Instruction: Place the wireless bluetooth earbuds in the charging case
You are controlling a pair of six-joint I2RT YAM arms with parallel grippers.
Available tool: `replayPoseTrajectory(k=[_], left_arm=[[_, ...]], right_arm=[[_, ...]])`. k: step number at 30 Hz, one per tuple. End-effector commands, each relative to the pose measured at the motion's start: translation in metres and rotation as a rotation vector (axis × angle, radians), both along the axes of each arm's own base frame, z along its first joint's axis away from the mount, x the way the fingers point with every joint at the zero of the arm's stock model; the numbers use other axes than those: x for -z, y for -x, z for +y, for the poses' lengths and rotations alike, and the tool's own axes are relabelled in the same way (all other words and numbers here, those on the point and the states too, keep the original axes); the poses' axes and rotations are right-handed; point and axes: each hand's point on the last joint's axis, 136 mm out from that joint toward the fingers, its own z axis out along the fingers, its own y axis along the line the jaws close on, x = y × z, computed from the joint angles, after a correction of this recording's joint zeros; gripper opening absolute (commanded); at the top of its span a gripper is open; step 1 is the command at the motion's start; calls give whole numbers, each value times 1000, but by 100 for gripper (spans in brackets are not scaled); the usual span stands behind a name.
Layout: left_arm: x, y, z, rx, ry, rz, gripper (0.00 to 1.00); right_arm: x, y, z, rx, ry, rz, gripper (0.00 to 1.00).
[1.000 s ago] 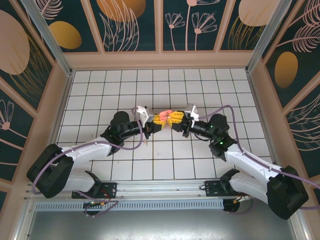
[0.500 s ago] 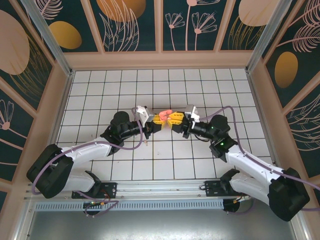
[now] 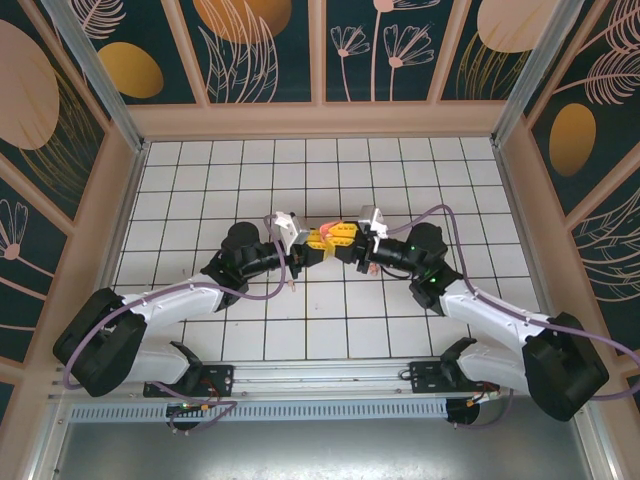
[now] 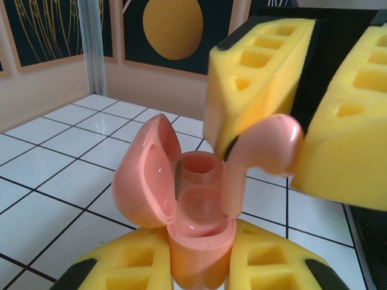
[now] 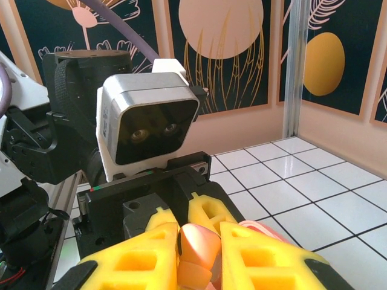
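Top external view: the left arm [image 3: 180, 300] runs from the near-left corner of the table [image 3: 200, 180], and the right arm [image 3: 490, 315] from the near-right corner. Both bend inward at the elbow, so their forearms converge over the table's middle. The left gripper [image 3: 320, 240] and right gripper [image 3: 347, 236] meet there tip to tip, with the case [image 3: 328, 243] showing pink between the yellow fingers.

From the left wrist, the left gripper [image 4: 199, 269] clamps the case [image 4: 199, 241] by its lower body. The case stands upright, clear of the tiles, with its mouth facing up. Its lid [image 4: 145, 175] is swung open to the left of that view, hollow side toward the sockets. The right gripper [image 4: 260, 158] reaches in from above and to the right, pinching the earbud [image 4: 269, 139] by its rounded head. The earbud's long axis is close to vertical, leaning slightly: head up, stem pointing down into the case's near socket. I cannot tell whether the stem's tip touches the bottom of the socket.

From the right wrist, the right gripper [image 5: 198, 254] has its fingers set narrow around the earbud [image 5: 196, 244]. Just beyond it, the left arm's wrist camera [image 5: 148, 124] faces it.
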Motion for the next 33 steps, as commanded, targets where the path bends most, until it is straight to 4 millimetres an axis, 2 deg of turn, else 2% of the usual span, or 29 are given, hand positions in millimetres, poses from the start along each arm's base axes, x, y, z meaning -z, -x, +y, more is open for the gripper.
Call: replayPoseTrajectory(k=[1,13,21,26,33], left_arm=[[-21,4,-4,24,32,-50,6],[-28,6,-1,25,43,-71,6],[-31,12,-2,55,51,-78,7],[-32,16,-2,74,52,-85,7],[-33,18,-2,80,54,-84,7]], right_arm=[[-22,3,5,-25,-50,-61,20],[15,-3,2,20,52,11,20],[33,4,5,-31,136,40,20],[37,0,0,-42,180,63,22],[32,-11,-5,3,176,80,29]])
